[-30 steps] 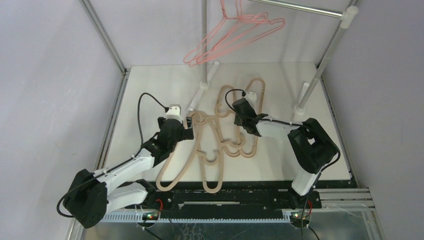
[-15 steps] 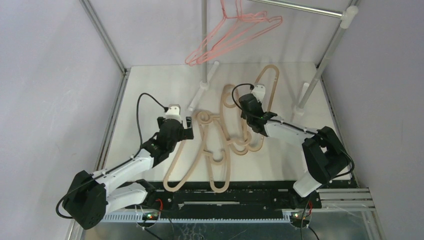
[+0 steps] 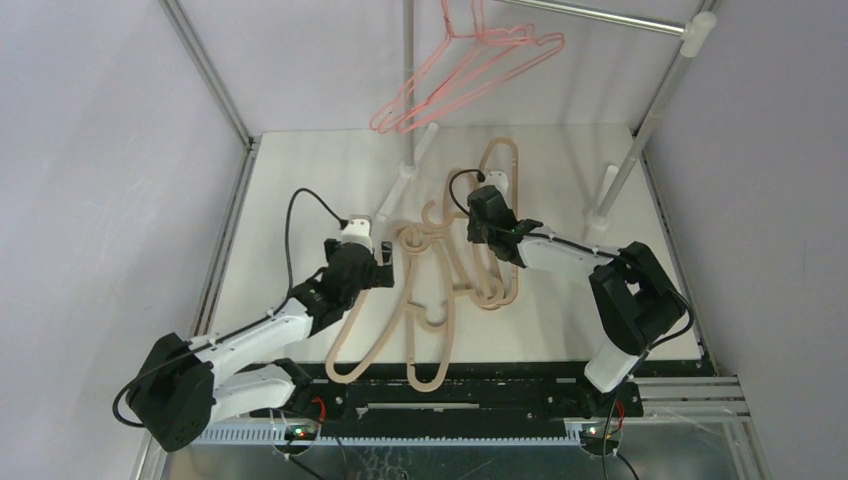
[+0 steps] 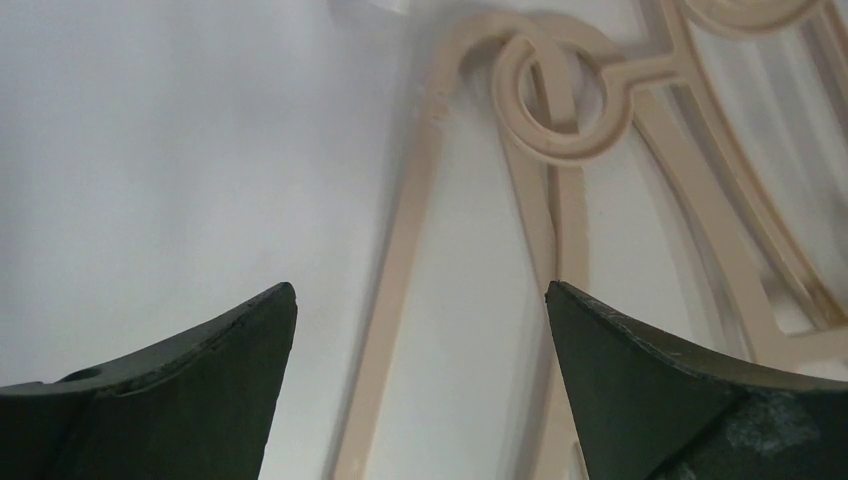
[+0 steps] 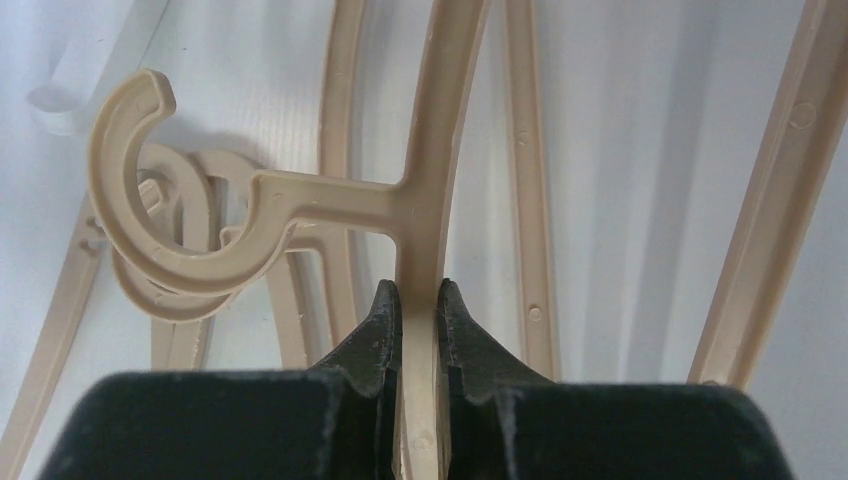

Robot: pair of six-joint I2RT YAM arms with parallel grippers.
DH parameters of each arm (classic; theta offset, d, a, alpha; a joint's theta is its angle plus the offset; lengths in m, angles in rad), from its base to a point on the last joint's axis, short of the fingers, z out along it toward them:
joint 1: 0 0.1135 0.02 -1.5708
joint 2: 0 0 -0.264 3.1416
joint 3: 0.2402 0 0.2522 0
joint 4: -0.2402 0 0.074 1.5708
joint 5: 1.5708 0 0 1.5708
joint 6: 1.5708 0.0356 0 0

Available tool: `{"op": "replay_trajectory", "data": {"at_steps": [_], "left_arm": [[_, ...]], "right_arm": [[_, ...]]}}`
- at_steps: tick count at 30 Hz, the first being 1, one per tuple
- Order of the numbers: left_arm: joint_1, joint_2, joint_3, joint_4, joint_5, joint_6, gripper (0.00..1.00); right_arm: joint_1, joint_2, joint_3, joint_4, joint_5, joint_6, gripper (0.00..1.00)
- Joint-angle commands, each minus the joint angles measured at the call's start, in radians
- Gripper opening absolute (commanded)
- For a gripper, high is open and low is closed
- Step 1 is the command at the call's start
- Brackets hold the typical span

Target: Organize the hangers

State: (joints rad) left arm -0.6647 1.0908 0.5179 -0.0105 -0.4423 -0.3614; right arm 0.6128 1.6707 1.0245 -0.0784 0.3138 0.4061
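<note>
Several beige hangers (image 3: 430,345) lie tangled mid-table, their hooks interlocked (image 4: 551,92). My right gripper (image 3: 483,230) is shut on the straight bar of one beige hanger (image 3: 507,160), just below where its hook (image 5: 150,235) branches off; in the right wrist view the gripper (image 5: 420,300) pinches that bar (image 5: 440,140) tightly. My left gripper (image 3: 388,265) stands open just left of the tangle. In the left wrist view the gripper (image 4: 420,295) straddles a thin arm of a beige hanger (image 4: 400,290) without touching it. Pink wire hangers (image 3: 470,75) hang from the rack rail.
The silver rack rail (image 3: 600,18) runs across the back, with its upright poles (image 3: 408,60) (image 3: 650,110) standing on white feet (image 3: 405,180) (image 3: 603,205). A frame post (image 3: 210,75) slants along the left side. A black rail (image 3: 480,372) marks the table's near edge.
My right gripper swung the held hanger right and then back left, dragging the tangle with it. The left gripper moved slightly right and nearer, staying open.
</note>
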Motion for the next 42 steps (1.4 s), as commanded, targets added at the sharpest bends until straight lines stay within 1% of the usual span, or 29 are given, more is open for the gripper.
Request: {"op": "replay_trajectory", "data": {"at_steps": [1, 3, 7, 17, 26, 33, 38, 42], "left_arm": [[-0.088, 0.024, -0.007, 0.0, -0.026, -0.057, 0.99], [-0.134, 0.028, -0.016, 0.016, -0.027, -0.071, 0.99], [-0.181, 0.033, -0.007, 0.031, -0.024, -0.081, 0.99], [-0.287, 0.013, -0.03, 0.107, -0.027, -0.088, 1.0], [-0.407, 0.02, -0.013, 0.115, -0.051, -0.122, 1.0], [-0.49, 0.093, 0.065, 0.116, -0.072, -0.144, 1.0], [-0.5, 0.178, 0.105, 0.122, -0.074, -0.17, 1.0], [-0.501, 0.213, 0.12, 0.14, -0.055, -0.178, 1.0]], "right_arm": [[0.016, -0.052, 0.056, 0.039, -0.037, -0.019, 0.04], [0.022, -0.076, 0.072, 0.04, -0.071, -0.027, 0.04], [0.04, -0.093, 0.128, 0.006, -0.092, -0.038, 0.05], [0.049, -0.091, 0.246, -0.043, -0.135, -0.04, 0.05], [0.082, -0.069, 0.354, -0.096, -0.175, -0.058, 0.05], [0.109, -0.052, 0.405, -0.126, -0.18, -0.063, 0.05], [0.127, -0.053, 0.432, -0.154, -0.179, -0.075, 0.05], [0.14, -0.056, 0.443, -0.172, -0.178, -0.085, 0.05]]}}
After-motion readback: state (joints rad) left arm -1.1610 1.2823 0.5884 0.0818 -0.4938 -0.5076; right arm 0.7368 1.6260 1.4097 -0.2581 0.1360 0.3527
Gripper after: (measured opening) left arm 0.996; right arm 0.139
